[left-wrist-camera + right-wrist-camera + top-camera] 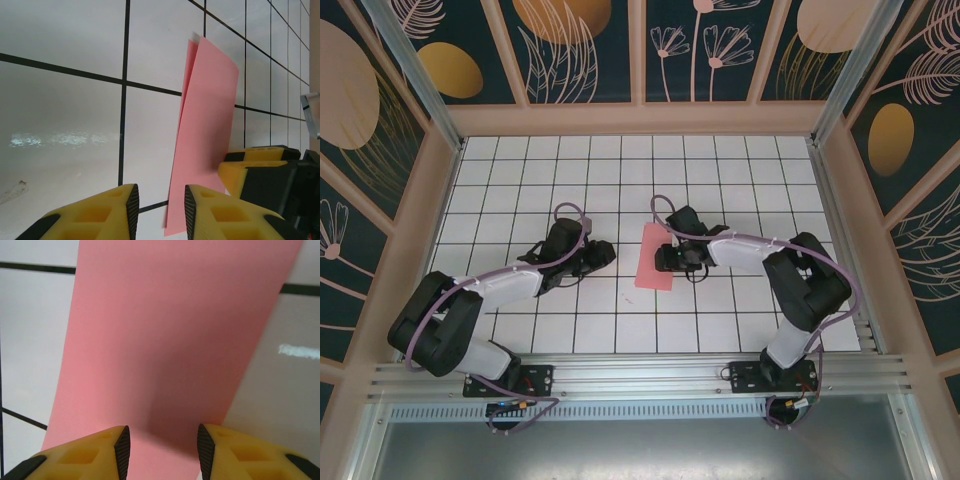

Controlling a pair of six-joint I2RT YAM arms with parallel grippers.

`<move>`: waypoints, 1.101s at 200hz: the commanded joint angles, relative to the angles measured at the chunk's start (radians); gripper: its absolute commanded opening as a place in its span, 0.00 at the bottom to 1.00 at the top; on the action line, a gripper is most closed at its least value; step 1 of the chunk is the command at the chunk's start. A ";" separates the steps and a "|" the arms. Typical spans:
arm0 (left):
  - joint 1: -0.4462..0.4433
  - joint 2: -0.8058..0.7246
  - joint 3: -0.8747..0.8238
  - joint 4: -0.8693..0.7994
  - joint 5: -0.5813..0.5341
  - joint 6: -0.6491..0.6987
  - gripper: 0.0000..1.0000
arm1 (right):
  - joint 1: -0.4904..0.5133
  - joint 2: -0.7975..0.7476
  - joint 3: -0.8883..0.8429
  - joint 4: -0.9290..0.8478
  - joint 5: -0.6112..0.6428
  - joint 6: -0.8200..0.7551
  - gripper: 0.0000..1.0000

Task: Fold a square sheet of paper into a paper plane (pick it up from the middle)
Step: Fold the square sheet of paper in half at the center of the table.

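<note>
Paper sits near the middle of the gridded table: the square sheet of paper, salmon pink, lies doubled over into a narrow rectangle. The right gripper is at its 3 o'clock edge with fingers spread. In the right wrist view the sheet runs flat beneath and between them, and I cannot tell whether the tips press on it. The left gripper stands at 9 o'clock, near the sheet but apart from it, fingers spread and pinching nothing that I can make out.

The step in hand looks like setting this first fold. In the left wrist view the two layers do not quite match at the 12 o'clock end. It would be best to pin one side, square the edges, then run the crease slowly and low so the thin sheet does not skid.

No brand, label or writing is legible; the wall panels carry only leaf and flower patterns.
</note>
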 commanded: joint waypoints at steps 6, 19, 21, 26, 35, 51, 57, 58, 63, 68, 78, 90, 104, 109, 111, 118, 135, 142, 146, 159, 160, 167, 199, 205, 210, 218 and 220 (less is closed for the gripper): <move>0.001 0.006 -0.006 0.047 0.037 -0.012 0.35 | -0.003 -0.020 0.019 -0.008 0.039 0.039 0.44; 0.001 0.015 0.000 0.050 0.049 -0.008 0.35 | -0.014 -0.051 0.000 0.011 0.028 0.055 0.45; 0.002 0.017 0.001 0.050 0.050 -0.009 0.35 | -0.017 -0.055 -0.003 0.017 0.019 0.058 0.45; 0.002 0.021 0.004 0.053 0.053 -0.009 0.36 | -0.028 -0.062 -0.014 0.034 -0.004 0.063 0.45; 0.001 0.028 0.008 0.055 0.057 -0.008 0.36 | -0.051 -0.068 -0.031 0.063 -0.049 0.076 0.45; 0.001 0.049 0.023 0.061 0.076 -0.006 0.38 | -0.077 -0.068 -0.054 0.100 -0.096 0.098 0.45; 0.002 0.061 0.032 0.060 0.084 -0.004 0.38 | -0.082 -0.066 -0.060 0.111 -0.112 0.103 0.45; 0.002 0.064 0.033 0.060 0.085 -0.005 0.38 | -0.083 -0.065 -0.061 0.114 -0.114 0.104 0.45; 0.002 0.073 0.041 0.061 0.093 -0.003 0.38 | -0.088 -0.063 -0.064 0.123 -0.126 0.109 0.44; 0.001 0.082 0.049 0.062 0.099 -0.001 0.39 | -0.092 -0.061 -0.066 0.129 -0.137 0.113 0.45; 0.001 0.102 0.065 0.059 0.109 0.004 0.39 | -0.095 -0.055 -0.072 0.147 -0.158 0.117 0.44; 0.000 0.124 0.085 0.052 0.114 0.009 0.40 | -0.097 -0.048 -0.076 0.161 -0.172 0.126 0.44; -0.001 0.156 0.111 0.039 0.125 0.020 0.41 | -0.096 -0.040 -0.080 0.181 -0.195 0.131 0.44; -0.002 0.168 0.119 0.037 0.130 0.023 0.41 | -0.097 -0.037 -0.082 0.185 -0.198 0.132 0.44; -0.002 0.171 0.122 0.037 0.132 0.024 0.41 | -0.097 -0.035 -0.082 0.187 -0.198 0.132 0.44; -0.003 0.186 0.133 0.034 0.139 0.027 0.41 | -0.097 -0.031 -0.081 0.185 -0.190 0.134 0.44; -0.010 0.213 0.159 0.018 0.142 0.036 0.41 | -0.096 -0.019 -0.073 0.156 -0.156 0.131 0.44; -0.011 0.222 0.168 0.015 0.142 0.039 0.41 | -0.096 -0.019 -0.076 0.154 -0.152 0.130 0.44; -0.014 0.228 0.173 0.012 0.144 0.040 0.41 | -0.097 -0.020 -0.078 0.155 -0.153 0.132 0.44; -0.019 0.245 0.187 0.009 0.150 0.041 0.41 | -0.097 -0.021 -0.086 0.158 -0.157 0.133 0.44; -0.019 0.246 0.188 0.008 0.150 0.042 0.41 | -0.097 -0.020 -0.085 0.157 -0.158 0.133 0.44; -0.023 0.254 0.195 0.008 0.151 0.044 0.41 | -0.096 -0.019 -0.088 0.157 -0.160 0.132 0.44; -0.035 0.299 0.220 -0.001 0.153 0.046 0.41 | -0.097 -0.011 -0.096 0.153 -0.151 0.134 0.44; -0.037 0.304 0.224 -0.004 0.152 0.049 0.41 | -0.097 -0.011 -0.100 0.154 -0.150 0.132 0.44; -0.038 0.307 0.226 -0.006 0.152 0.050 0.41 | -0.097 -0.009 -0.105 0.157 -0.151 0.132 0.44; -0.042 0.313 0.231 -0.008 0.153 0.053 0.42 | -0.097 -0.007 -0.112 0.168 -0.157 0.133 0.44; -0.042 0.314 0.232 -0.009 0.152 0.053 0.42 | -0.096 -0.007 -0.113 0.169 -0.160 0.134 0.44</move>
